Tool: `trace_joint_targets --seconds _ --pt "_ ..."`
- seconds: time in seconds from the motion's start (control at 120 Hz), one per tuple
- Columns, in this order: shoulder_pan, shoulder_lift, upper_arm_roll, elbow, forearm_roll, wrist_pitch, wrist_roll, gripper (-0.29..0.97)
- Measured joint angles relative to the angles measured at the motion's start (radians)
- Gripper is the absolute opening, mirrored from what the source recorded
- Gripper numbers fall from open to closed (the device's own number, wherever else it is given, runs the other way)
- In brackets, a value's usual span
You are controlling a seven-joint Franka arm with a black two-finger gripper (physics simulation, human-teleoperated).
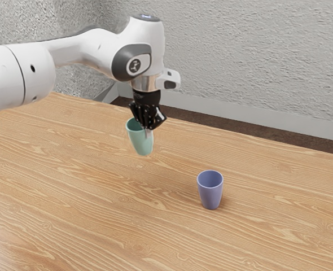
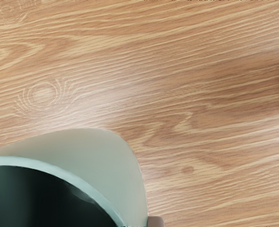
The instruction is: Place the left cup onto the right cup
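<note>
Black and pointing down, the claw (image 1: 148,130) hangs at the end of the white arm (image 1: 53,56), which comes in from the 9 o'clock side of the exterior view. The claw is pinching the green cup (image 1: 140,139) by its rim, with one finger inside the cup and one outside. The green cup is up in the air, not touching the wooden surface (image 1: 70,192). It is tipped a little, with its bottom pointing to about 5 o'clock.

From the green cup, the purple cup (image 1: 210,189) is at about 4 o'clock, well apart from it. It stands upright on the surface with its mouth open to the top. Behind the surface, at 12 o'clock, is a gray bumpy wall (image 1: 257,51).

In the wrist view, the green cup (image 2: 87,161) is big and close under the hand. Its dark inside shows, and the wooden surface (image 2: 187,75) lies below it.
</note>
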Motion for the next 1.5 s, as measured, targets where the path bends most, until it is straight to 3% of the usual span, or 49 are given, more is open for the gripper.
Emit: trace_joint_targets --seconds 0.708,0.958,1.5 --pt "-0.021 0.021 -0.199 0.025 0.007 -0.006 -0.094 -0.10" --pt "-0.063 0.040 -0.221 0.042 0.007 -0.006 -0.136 -0.11" --pt "-0.064 0.077 -0.244 0.080 0.035 -0.004 -0.193 -0.10"
